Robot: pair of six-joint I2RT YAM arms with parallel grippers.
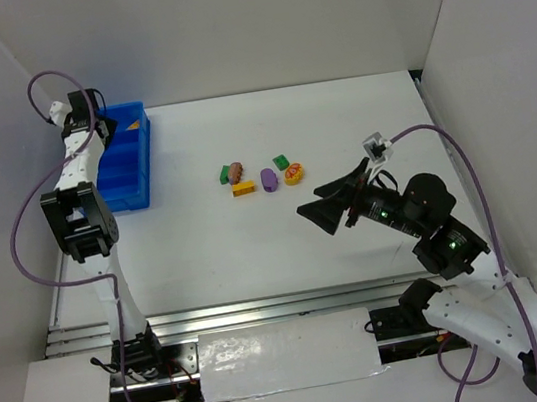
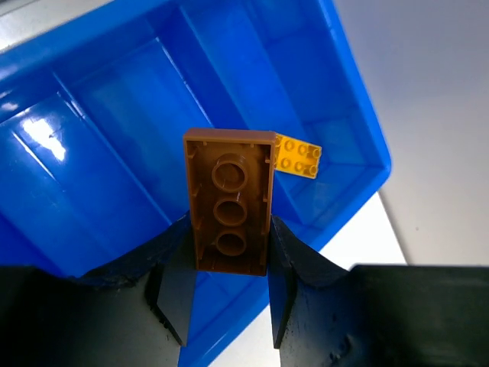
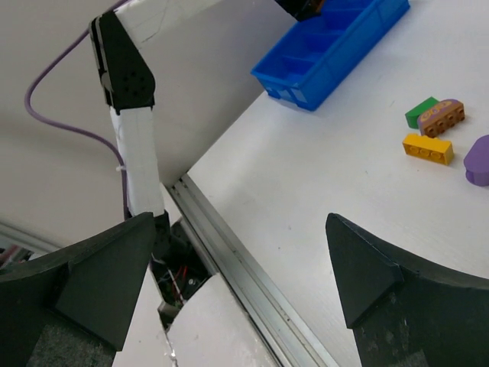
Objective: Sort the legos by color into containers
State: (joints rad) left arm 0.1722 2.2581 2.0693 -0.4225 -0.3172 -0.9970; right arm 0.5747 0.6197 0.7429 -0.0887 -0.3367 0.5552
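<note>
White bench (image 1: 255,243) holds the blue bin (image 2: 92,153), over which the left end effector (image 2: 229,233) pinches a brown brick (image 2: 229,199), while the right end effector (image 3: 238,225) gapes wide.

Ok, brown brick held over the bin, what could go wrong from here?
1. The brown brick in the left gripper hangs close to the orange-yellow brick lying in the blue bin; released here, it might join it and mix colours.
2. It is pinched only at its lower end, so it could tilt onto a ridge.
</note>
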